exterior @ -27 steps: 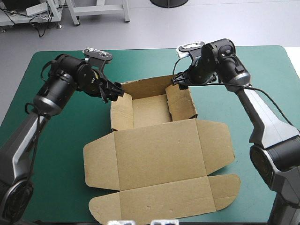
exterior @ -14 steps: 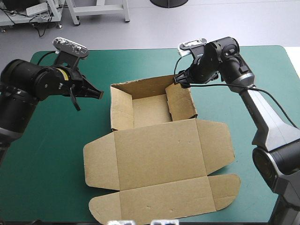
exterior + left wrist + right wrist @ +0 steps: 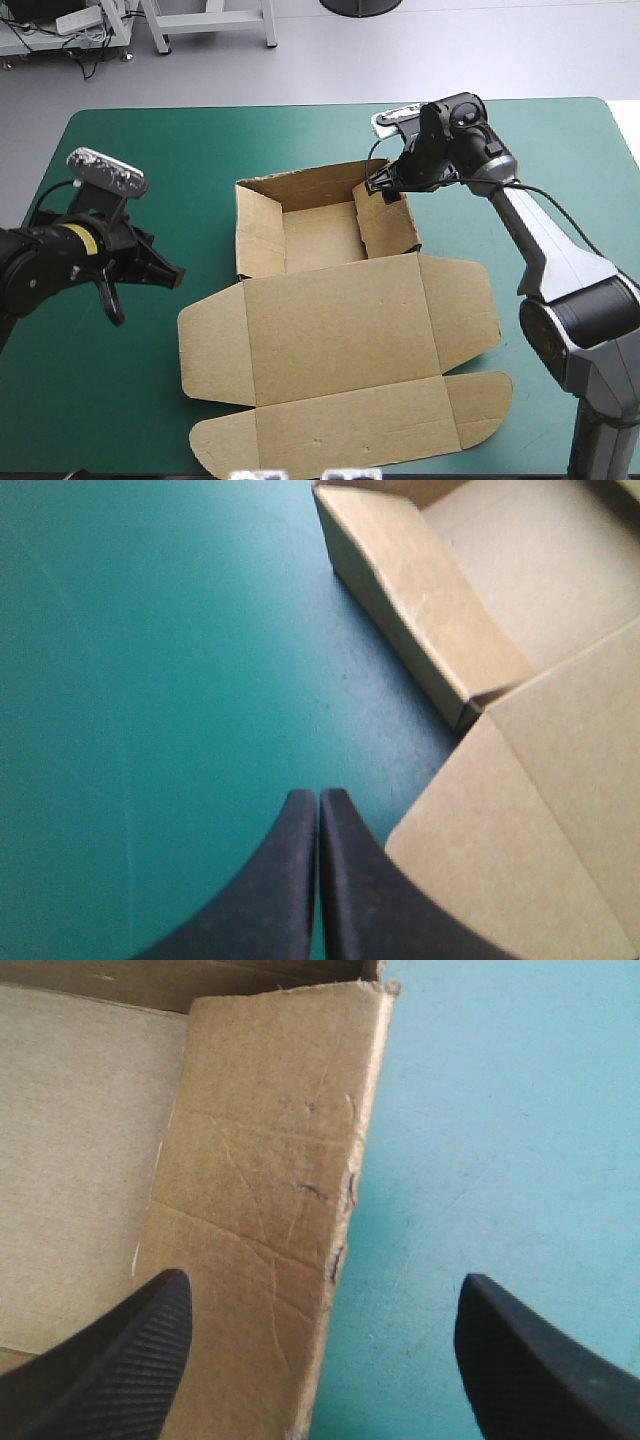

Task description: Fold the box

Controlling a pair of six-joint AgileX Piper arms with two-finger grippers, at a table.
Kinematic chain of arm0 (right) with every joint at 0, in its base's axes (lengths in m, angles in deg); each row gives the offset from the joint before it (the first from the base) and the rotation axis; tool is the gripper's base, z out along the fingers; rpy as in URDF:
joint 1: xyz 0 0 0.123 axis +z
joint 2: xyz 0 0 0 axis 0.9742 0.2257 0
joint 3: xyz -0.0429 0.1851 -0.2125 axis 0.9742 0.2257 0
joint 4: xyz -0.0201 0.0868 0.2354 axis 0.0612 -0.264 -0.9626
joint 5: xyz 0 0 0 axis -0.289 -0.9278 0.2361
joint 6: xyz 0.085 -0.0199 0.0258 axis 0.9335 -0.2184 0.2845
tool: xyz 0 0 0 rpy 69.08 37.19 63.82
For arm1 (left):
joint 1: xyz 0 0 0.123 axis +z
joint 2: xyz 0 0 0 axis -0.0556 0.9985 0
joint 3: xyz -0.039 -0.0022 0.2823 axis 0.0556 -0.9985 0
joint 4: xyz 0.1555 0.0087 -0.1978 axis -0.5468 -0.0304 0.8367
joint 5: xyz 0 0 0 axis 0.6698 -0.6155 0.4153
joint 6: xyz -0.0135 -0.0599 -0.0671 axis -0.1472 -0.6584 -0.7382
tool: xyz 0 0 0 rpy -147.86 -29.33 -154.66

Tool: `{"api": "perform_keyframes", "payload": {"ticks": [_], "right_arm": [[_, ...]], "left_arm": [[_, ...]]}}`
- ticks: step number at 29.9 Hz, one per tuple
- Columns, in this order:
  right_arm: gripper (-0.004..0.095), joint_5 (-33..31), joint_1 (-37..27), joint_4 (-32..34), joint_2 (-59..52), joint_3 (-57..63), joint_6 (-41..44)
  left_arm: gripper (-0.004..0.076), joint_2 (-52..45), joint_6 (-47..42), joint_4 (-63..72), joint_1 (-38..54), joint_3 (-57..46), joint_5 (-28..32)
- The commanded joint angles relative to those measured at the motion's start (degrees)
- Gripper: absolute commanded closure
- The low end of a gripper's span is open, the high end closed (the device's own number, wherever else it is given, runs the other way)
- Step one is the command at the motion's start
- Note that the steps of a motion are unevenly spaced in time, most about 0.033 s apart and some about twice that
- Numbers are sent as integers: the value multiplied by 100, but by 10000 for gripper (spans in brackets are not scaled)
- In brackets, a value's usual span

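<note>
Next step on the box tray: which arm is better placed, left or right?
Right, likely. The right gripper is open at the right wall of the box, one finger either side of it. The left gripper is shut over the teal-green cover, off the box.

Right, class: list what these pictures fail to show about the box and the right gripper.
- High view: whether the right gripper touches the box at its far right corner; the fingertips are too small.
- Right wrist view: the lid, out of frame; the right wall runs off the edge between the open fingers.
- Left wrist view: most of the box, cut off by the edge.
</note>
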Motion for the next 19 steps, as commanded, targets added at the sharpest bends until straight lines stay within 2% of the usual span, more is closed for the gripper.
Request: {"api": "perform_keyframes", "payload": {"ticks": [1,8,11,14,19], "right_arm": [[238,-53,-59,-83,-110,-144,-38],[238,21,-59,-117,361,-144,-38],[293,44,-59,-129,564,-144,-38],[457,72,-59,-139,737,-144,-38],[909,180,-59,-86,801,-155,-199]], "left_arm": [[731,-458,-31,-77,-30,-558,-274],[731,-1106,-412,-207,-30,-1605,-80],[731,-1301,-563,-219,-30,-1833,-81],[731,-1427,-617,-219,-30,-1906,-81],[731,-1550,-617,-241,-30,-1929,-103]]}}
